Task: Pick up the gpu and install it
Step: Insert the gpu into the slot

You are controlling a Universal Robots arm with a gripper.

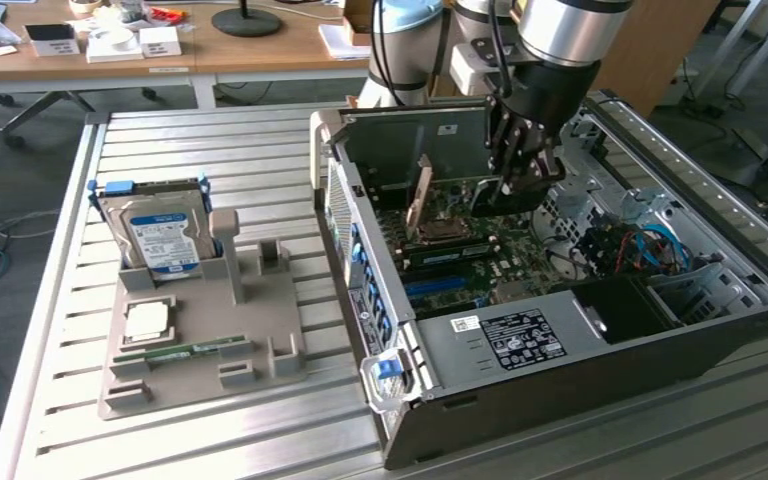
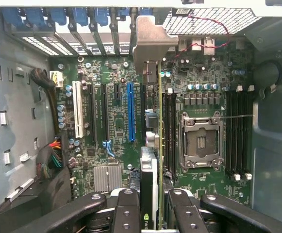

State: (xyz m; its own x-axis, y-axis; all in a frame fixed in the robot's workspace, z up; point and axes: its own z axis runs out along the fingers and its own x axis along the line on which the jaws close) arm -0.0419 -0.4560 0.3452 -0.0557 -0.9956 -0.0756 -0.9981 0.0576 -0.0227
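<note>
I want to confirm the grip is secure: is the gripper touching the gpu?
Touching. The wrist view shows the gpu edge-on, pressed between both fingers of the gripper, with no gap on either side.

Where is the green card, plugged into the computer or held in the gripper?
Held, not plugged in. The gripper clamps the gpu edge-on above the motherboard, and the long blue slot beside it is empty.

The arm (image 1: 564, 30) is a silver-grey tube with a pale blue joint cap (image 1: 404, 12). A black wrist section (image 1: 544, 90) carries a whitish box (image 1: 471, 65) and black cables (image 1: 498, 40). The black gripper (image 1: 515, 185) has matt fingers (image 2: 125, 213) dotted with round screw heads (image 2: 128, 192).
</note>
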